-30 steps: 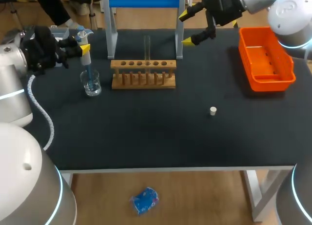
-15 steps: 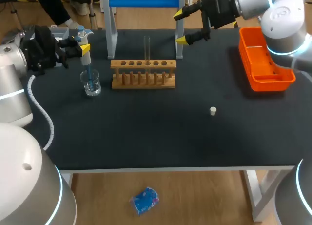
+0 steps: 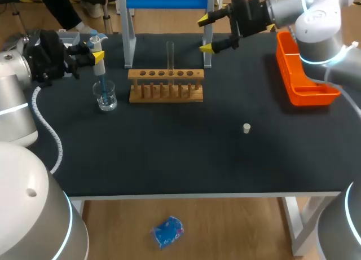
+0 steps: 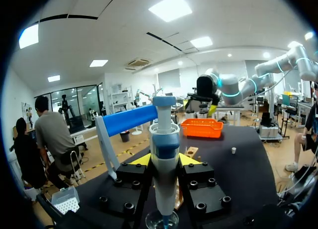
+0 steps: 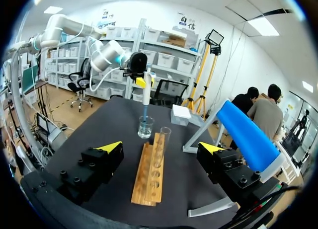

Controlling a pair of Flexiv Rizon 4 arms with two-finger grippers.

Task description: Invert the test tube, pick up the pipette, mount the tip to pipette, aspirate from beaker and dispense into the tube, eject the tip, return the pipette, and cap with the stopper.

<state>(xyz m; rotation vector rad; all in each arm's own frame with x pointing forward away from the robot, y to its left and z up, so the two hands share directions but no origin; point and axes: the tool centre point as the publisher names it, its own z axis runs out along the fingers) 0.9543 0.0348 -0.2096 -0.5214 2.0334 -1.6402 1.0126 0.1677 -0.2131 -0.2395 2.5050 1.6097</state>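
The left gripper (image 3: 97, 54) clamps the pipette (image 3: 100, 71) upright, its tip dipped in the beaker (image 3: 105, 96) just left of the wooden rack (image 3: 165, 86); the right gripper (image 3: 204, 33), fingers spread and empty, hangs beyond the rack's right end, near the test tube (image 3: 170, 54) standing in the rack. The stopper (image 3: 246, 128) lies on the worktop (image 3: 169, 153), well in front of the rack's right end. Likely hazard: a skewed lift of the pipette could tip the beaker and spill it.

No writing can be read anywhere on the table (image 3: 169, 164). The pipette (image 4: 164, 169) and the wooden rack (image 3: 165, 86) bear no legible marks.
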